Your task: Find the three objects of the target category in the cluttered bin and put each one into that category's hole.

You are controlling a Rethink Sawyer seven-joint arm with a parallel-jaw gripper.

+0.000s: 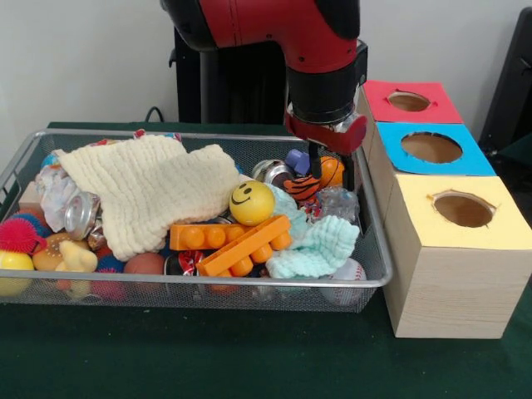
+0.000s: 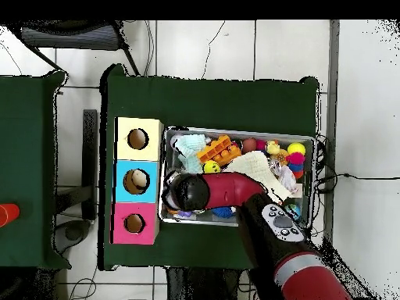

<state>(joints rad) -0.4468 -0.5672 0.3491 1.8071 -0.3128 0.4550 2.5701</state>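
The wire mesh bin [image 1: 208, 287] stands on the green table, full of toys, and also shows in the overhead view [image 2: 242, 130]. My gripper [image 1: 332, 176] is lowered into the bin's right end, open, with its black fingers [image 1: 315, 162] either side of an orange striped toy. A see-through wrinkly plastic piece [image 1: 337, 204] lies just below the fingertips. The light-blue-topped hole [image 1: 431, 147] is in the middle of the wooden box to the right. In the overhead view the arm's head [image 2: 183, 193] hides the gripper, and something pale shows inside the blue hole [image 2: 139, 180].
A cream cloth [image 1: 150, 187], a yellow smiley ball [image 1: 251, 202], orange bricks [image 1: 237, 243], a mint cloth [image 1: 320, 248] and a silver can [image 1: 81, 214] lie in the bin. The red-topped hole [image 1: 409, 100] and the yellow-topped hole [image 1: 463, 209] flank the blue one.
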